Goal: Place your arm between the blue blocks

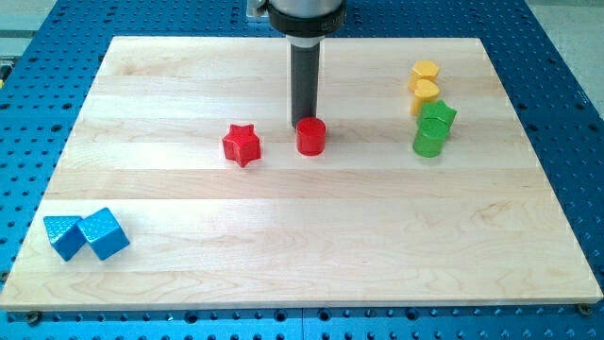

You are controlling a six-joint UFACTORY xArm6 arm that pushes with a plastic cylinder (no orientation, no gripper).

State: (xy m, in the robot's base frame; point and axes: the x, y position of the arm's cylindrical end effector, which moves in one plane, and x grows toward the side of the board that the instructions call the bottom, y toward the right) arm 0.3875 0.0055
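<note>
Two blue blocks sit side by side and touching at the view's bottom left: a blue block (63, 235) with a flat top on the left and a blue cube (104, 233) on the right. My tip (302, 124) stands near the board's top centre, just behind and touching or almost touching a red cylinder (310, 136). The tip is far up and to the right of the blue blocks.
A red star (242, 144) lies left of the red cylinder. At the view's upper right stand two yellow blocks (425, 72) (426, 93), a green star (438, 117) and a green cylinder (428, 141). The wooden board (311, 246) lies on a blue perforated table.
</note>
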